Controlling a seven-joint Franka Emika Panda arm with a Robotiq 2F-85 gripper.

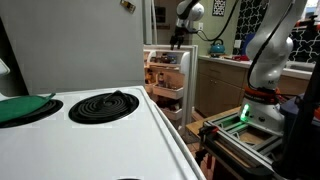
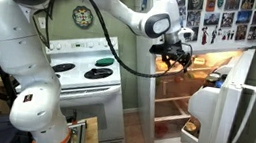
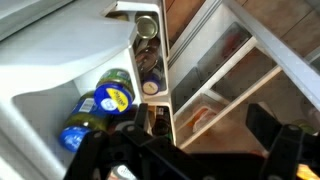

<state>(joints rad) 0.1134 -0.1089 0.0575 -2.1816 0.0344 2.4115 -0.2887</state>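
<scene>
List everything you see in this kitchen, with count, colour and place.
fridge: one, white, door swung open
jar: one, yellow and blue label, in the door shelf
can: one, metal, door shelving past the jar
photos: many, mixed colours, upper fridge front
stove: one, white, beside the fridge
coil burners: two showing, black, on the stove
flat thing: one, green, on the stove
arm: one, white, reaching to the fridge
gripper: one, black, open, at the fridge opening

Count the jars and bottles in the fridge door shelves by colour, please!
Jar with blue-and-yellow label: 1
Blue container: 1
Grey-lidded jar: 1
Small pale-lidded jar: 1
Total: 4 that show clearly in the wrist view
</scene>
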